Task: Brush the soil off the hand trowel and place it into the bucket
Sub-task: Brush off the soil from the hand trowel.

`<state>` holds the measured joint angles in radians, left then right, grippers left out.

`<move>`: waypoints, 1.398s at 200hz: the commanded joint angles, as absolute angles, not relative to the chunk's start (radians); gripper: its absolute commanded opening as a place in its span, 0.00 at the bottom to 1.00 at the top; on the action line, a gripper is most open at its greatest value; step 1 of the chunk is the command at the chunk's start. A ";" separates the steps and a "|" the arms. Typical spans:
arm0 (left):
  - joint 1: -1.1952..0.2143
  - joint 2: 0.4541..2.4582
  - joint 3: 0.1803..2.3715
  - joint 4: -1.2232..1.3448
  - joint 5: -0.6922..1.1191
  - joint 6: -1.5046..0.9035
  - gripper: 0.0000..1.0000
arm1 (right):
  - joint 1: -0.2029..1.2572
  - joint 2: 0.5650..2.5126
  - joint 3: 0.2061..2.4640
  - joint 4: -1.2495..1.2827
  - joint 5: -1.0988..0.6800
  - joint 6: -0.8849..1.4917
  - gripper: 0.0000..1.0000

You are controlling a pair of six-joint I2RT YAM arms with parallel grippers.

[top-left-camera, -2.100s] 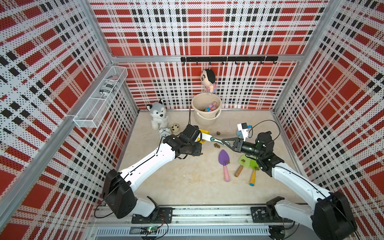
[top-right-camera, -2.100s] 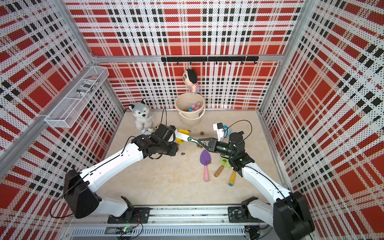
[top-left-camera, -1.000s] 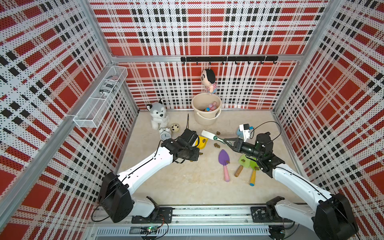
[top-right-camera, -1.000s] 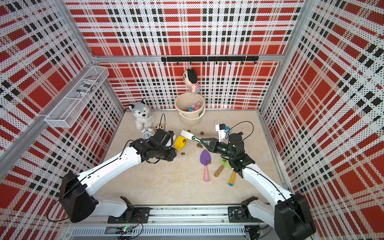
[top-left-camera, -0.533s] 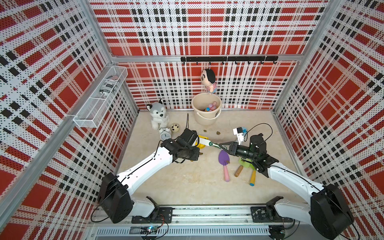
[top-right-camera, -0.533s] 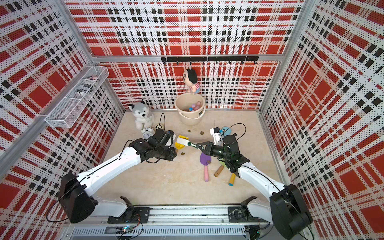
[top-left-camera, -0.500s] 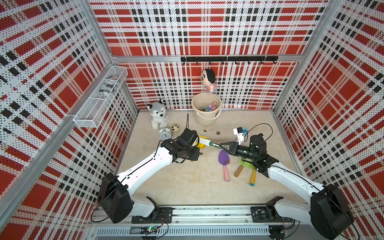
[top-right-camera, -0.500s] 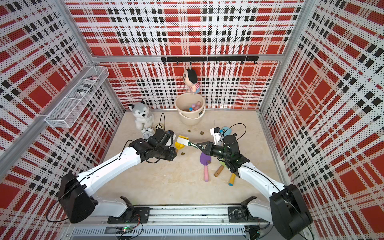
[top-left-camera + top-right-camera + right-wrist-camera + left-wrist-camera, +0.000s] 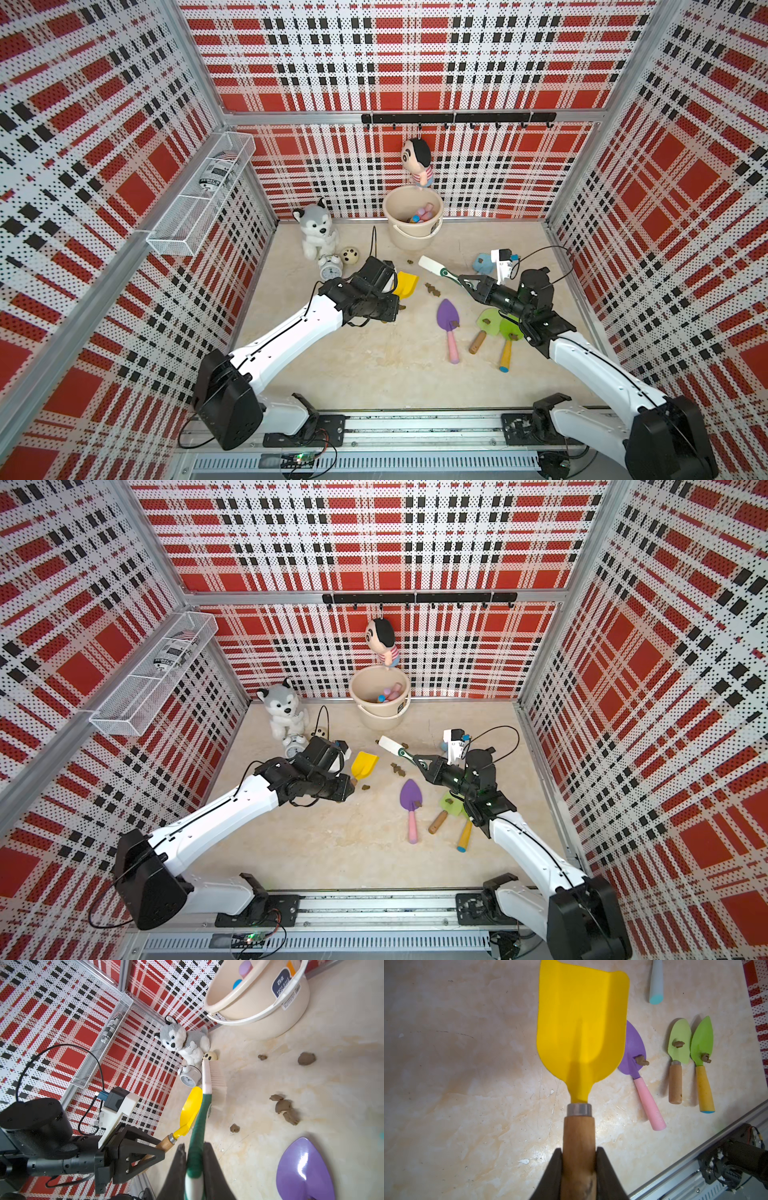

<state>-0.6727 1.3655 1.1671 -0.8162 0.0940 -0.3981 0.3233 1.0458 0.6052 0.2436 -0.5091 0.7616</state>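
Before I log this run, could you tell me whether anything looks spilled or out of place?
Yes: brown soil lumps lie scattered on the table near the bucket, and one lump sits on each of the purple trowel and two green trowels.

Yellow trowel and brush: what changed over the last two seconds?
The left gripper drew the yellow trowel back from the bucket a little. The right gripper worked the brush on and off its blade; now they are apart. Both grips held. The purple trowel, green trowels and soil lumps stayed put.
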 commanded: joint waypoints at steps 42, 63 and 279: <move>-0.667 1.375 1.385 -1.050 0.164 -0.317 0.00 | 0.475 0.934 0.589 0.056 -0.138 -0.111 0.00; -0.666 1.386 1.419 -1.100 0.163 -0.304 0.00 | 0.590 0.941 0.614 -0.048 -0.087 -0.394 0.00; -0.667 1.393 1.403 -1.154 0.248 -0.287 0.00 | 0.922 0.934 0.404 0.439 0.423 -1.125 0.00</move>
<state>-0.6727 1.4090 1.3972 -1.1393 0.2157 -0.3050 0.9710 0.9371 0.4221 0.2543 0.3367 -1.1831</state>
